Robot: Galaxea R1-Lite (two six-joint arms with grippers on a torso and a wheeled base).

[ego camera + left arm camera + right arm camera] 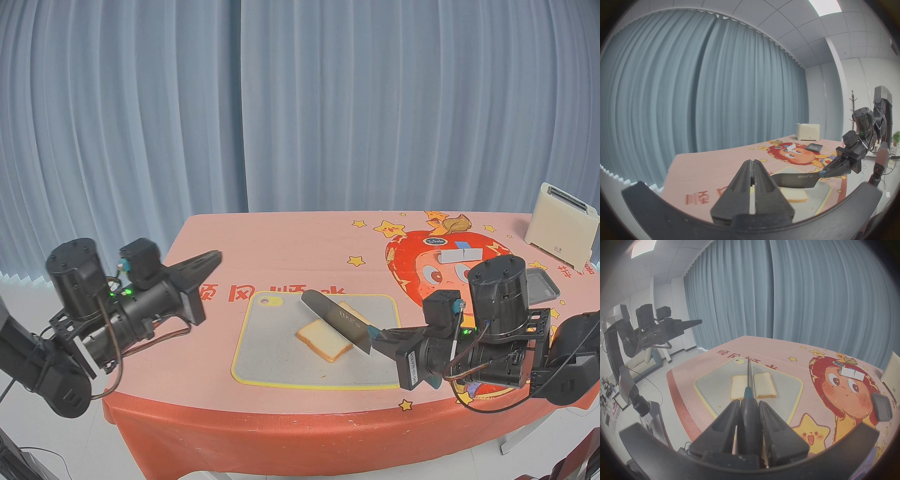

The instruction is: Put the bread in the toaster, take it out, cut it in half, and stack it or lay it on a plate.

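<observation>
head view: fingers of right gripper (pixel 379 335) pinch knife (pixel 334 317) above bread (pixel 324 340); left gripper (pixel 212 257) at 9 o'clock, fingers pressed together — unheld bread may skid, halves uneven.

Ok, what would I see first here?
The big knife, gripped by the right gripper, held over the bread on the board mid-table. Then the cartoon face on the pink cloth, and the toaster at the far right corner.
</observation>
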